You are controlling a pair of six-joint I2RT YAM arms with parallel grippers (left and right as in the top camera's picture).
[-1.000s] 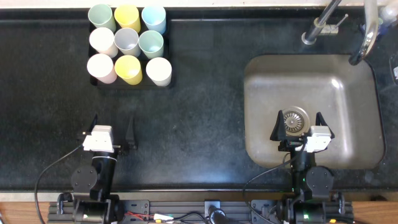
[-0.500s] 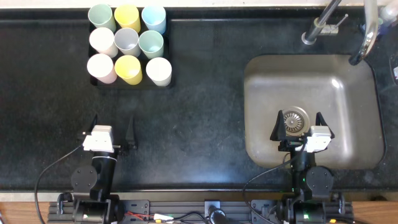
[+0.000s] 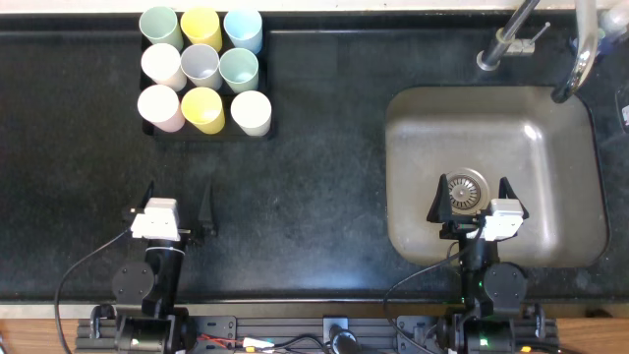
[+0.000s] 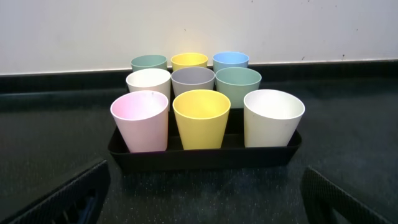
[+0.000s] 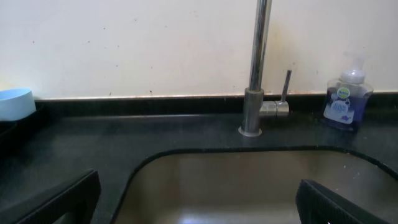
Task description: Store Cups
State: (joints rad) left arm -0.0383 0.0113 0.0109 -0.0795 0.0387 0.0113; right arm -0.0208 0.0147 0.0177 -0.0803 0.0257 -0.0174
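Note:
Several pastel cups stand upright in a black tray (image 3: 257,134) (image 4: 205,158) at the back left of the dark counter, among them a pink cup (image 3: 159,107) (image 4: 141,121), a yellow cup (image 3: 203,108) (image 4: 201,118) and a white cup (image 3: 252,112) (image 4: 273,117) in the front row. My left gripper (image 3: 178,202) (image 4: 202,199) rests open near the counter's front edge, well short of the tray, with nothing between its fingers. My right gripper (image 3: 471,196) (image 5: 199,199) is open over the front part of the sink (image 3: 550,128), holding nothing.
A steel sink basin (image 5: 249,180) with a drain (image 3: 467,189) takes up the right side. A tall faucet (image 3: 511,34) (image 5: 256,68) stands behind it, and a soap bottle (image 5: 346,99) sits at the back right. A blue cup's rim (image 5: 13,102) is seen far off in the right wrist view.

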